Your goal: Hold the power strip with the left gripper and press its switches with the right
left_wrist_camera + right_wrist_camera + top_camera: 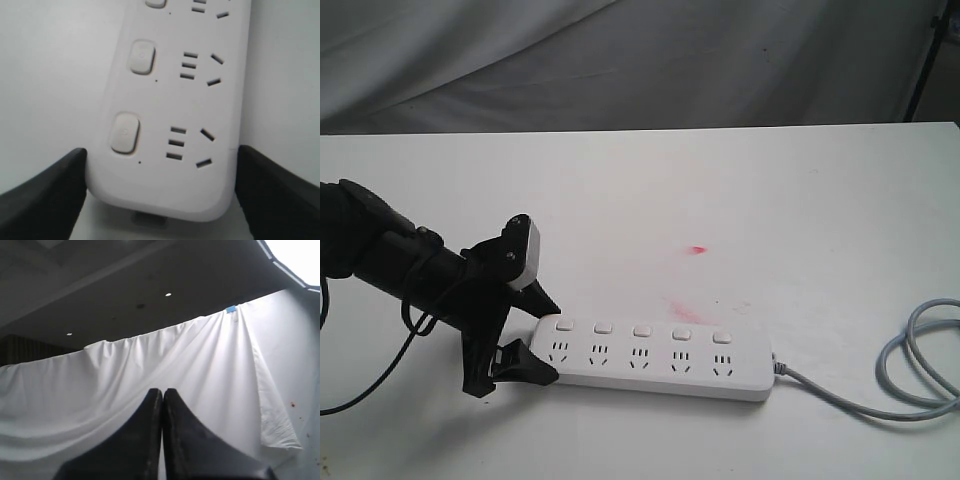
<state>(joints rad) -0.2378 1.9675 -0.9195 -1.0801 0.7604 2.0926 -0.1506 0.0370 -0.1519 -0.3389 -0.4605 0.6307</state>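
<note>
The power strip (pixel 655 358) is lying flat on the white surface (pixel 800 200) in the lower middle of the exterior frame. Its grey cord (pixel 820 389) is trailing toward the right edge and looping there. The left claw (pixel 552 343) is straddling the strip's left end, its jaws spread wide and resting against both long edges (the left wrist view shows them touching). The five switches (pixel 642 329) are sitting in a row along the far edge, untouched. The right claw (pixel 162 391) is pointing at a draped white cloth (pixel 210 370), jaws pressed together, holding nothing.
</note>
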